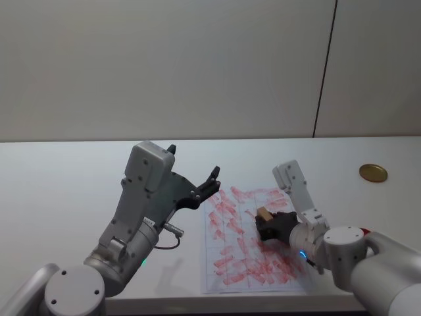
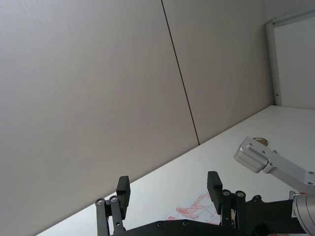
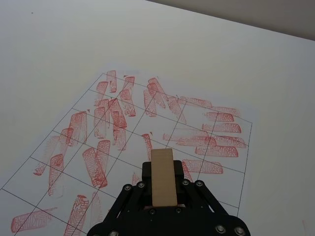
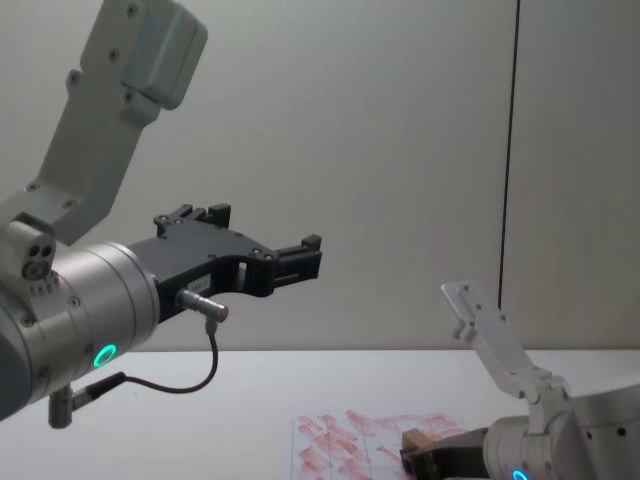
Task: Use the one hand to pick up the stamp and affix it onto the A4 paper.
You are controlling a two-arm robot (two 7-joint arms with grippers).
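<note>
The A4 paper (image 1: 253, 240) lies flat on the white table, covered with red stamp marks in a faint grid; it shows too in the right wrist view as paper (image 3: 147, 142) and the chest view as paper (image 4: 370, 440). My right gripper (image 1: 266, 220), on the arm with the blue light, is shut on the stamp (image 1: 264, 214), a pale wooden block, just above the sheet's right part. The stamp (image 3: 163, 177) stands between the black fingers, seen from its top end. The stamp (image 4: 417, 441) hovers low over the sheet. My left gripper (image 1: 209, 179) hangs open and raised, left of the paper.
A flat round brass disc (image 1: 373, 172) rests on the table at the far right. The table's front edge runs just below the paper. A grey wall with a dark vertical seam stands behind the table.
</note>
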